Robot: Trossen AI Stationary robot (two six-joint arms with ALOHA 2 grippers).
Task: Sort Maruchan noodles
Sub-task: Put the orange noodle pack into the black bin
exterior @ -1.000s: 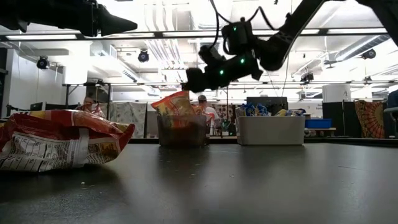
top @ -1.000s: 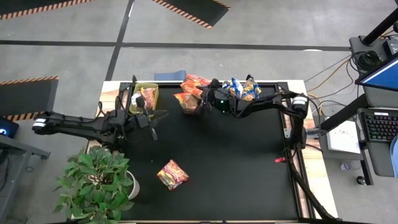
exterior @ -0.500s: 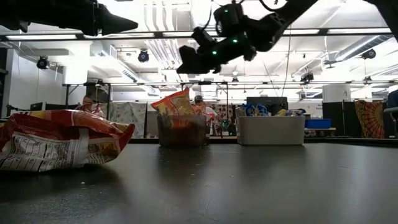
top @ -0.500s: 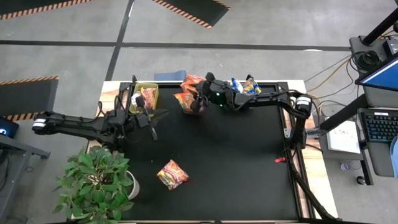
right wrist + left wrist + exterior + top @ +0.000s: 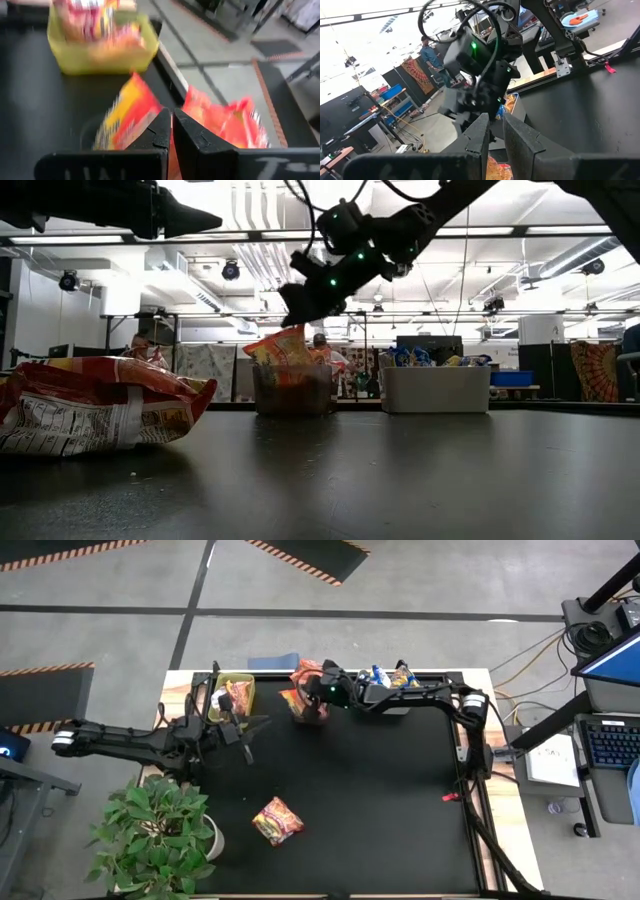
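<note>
One orange-red noodle packet (image 5: 277, 820) lies flat on the black table toward its near left, and fills the left of the low view (image 5: 100, 405). More orange-red packets (image 5: 303, 700) stand on end in the dark mesh bin (image 5: 293, 390) at the far edge. My right gripper (image 5: 318, 693) hangs shut just above them (image 5: 225, 120), with nothing between its fingers. Blue-and-yellow packets (image 5: 400, 675) fill the white bin (image 5: 435, 390). My left gripper (image 5: 247, 730) waits level beside the green bin (image 5: 240, 690), its fingers (image 5: 485, 132) nearly together around nothing.
The green bin holds a few packets (image 5: 92, 20). A potted plant (image 5: 160, 830) stands on the table's near left corner. The black table top (image 5: 380, 800) between the loose packet and the bins is bare. A small red object (image 5: 449, 797) lies by the right edge.
My right gripper has risen and gone slightly toward the table's left along the far edge, still above the mesh bin. It has tipped more steeply down, and its fingers have shut on nothing.
</note>
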